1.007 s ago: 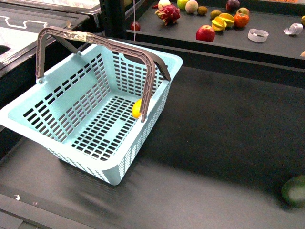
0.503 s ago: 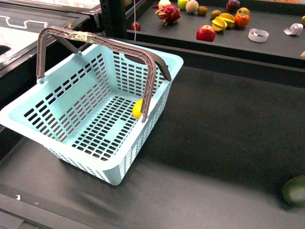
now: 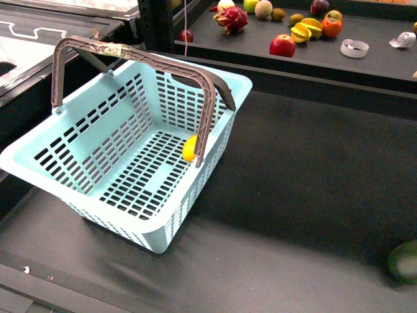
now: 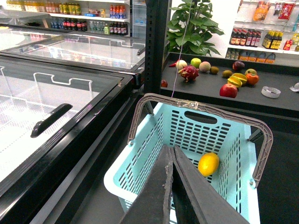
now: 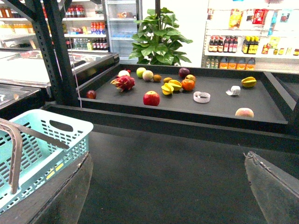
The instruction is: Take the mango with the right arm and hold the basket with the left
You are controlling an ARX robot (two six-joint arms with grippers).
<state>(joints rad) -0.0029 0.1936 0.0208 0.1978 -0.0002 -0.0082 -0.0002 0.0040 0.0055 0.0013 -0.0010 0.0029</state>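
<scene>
The pale turquoise slotted plastic basket (image 3: 124, 156) sits on the dark counter (image 3: 293, 195) at the frame's left. The smooth yellow oval mango (image 3: 189, 149) lies inside it, against its right wall. A dark green roundish fruit (image 3: 404, 262) rests at lower right. A raised shelf (image 3: 365, 62) behind carries assorted fruit.

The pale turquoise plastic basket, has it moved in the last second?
Barely: the pale turquoise plastic basket sits slightly further right, its far corner as far from the red apple as before; the whole view shifted similarly, so the camera may have moved.

A basket handle (image 3: 207, 117) hides part of the mango (image 3: 189, 149); the dark green fruit (image 3: 403, 262), perhaps an avocado, is cropped at the edge.
</scene>
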